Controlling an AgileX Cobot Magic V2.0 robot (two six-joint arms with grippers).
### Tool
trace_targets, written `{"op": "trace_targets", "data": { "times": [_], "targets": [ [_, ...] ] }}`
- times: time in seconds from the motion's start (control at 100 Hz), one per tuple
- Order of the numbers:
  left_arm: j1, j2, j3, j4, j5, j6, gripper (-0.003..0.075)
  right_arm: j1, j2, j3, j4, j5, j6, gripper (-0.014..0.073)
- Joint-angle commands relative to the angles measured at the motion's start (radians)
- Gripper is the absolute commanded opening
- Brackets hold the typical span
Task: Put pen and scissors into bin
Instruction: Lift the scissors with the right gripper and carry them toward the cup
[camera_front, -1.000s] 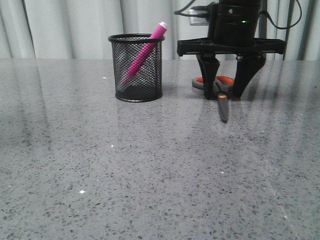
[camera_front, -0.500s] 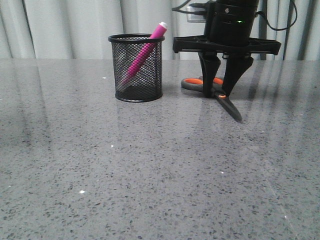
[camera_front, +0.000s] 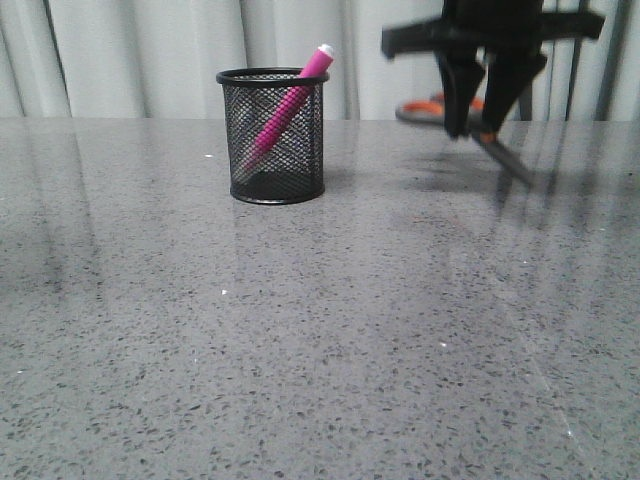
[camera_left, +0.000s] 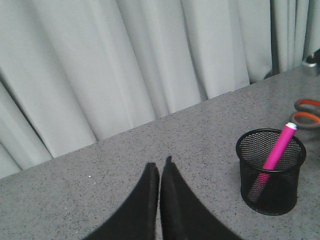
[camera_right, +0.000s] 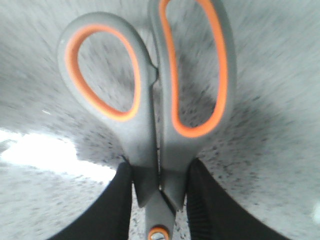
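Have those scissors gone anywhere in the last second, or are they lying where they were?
Yes. The scissors have gone up off the table in the right pincer, still below the rim of the bin, which has not moved.

- My right hand (camera_front: 484, 128) hangs raised off the desk (camera_front: 320, 330) at about 1 o'clock in the front view, fingers pointing down, clamped on the scissors (camera_right: 155, 110) just below the handle loops.
- My left hand (camera_left: 160, 172) has both fingers pressed together, tips touching, holding nothing.
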Motion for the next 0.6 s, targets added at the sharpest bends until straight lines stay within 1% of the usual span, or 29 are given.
{"op": "trace_targets", "data": {
  "times": [0.0, 0.1, 0.19, 0.3, 0.47, 0.59],
  "targets": [
    [0.000, -0.009, -0.028, -0.040, -0.047, -0.010, -0.0022, -0.014, -0.117, -0.024, -0.016, -0.084, -0.006, -0.0071],
    [0.000, -0.009, -0.028, -0.040, -0.047, -0.010, -0.0022, -0.014, -0.173, -0.024, -0.001, -0.171, -0.006, -0.0071],
    [0.000, -0.009, -0.028, -0.040, -0.047, -0.010, -0.0022, -0.014, -0.214, -0.019, 0.043, -0.252, -0.006, -0.0071],
    [0.000, -0.009, -0.028, -0.040, -0.047, -0.010, -0.0022, -0.014, -0.268, 0.049, 0.069, -0.376, -0.006, -0.0071],
    [0.000, -0.009, -0.028, -0.040, -0.045, -0.010, -0.0022, -0.002, -0.384, 0.255, 0.158, -0.703, -0.006, -0.0071],
    [0.000, -0.009, -0.028, -0.044, -0.045, -0.010, -0.0022, 0.060, -0.440, 0.376, 0.169, -0.953, -0.006, -0.0071]
  ]
}}
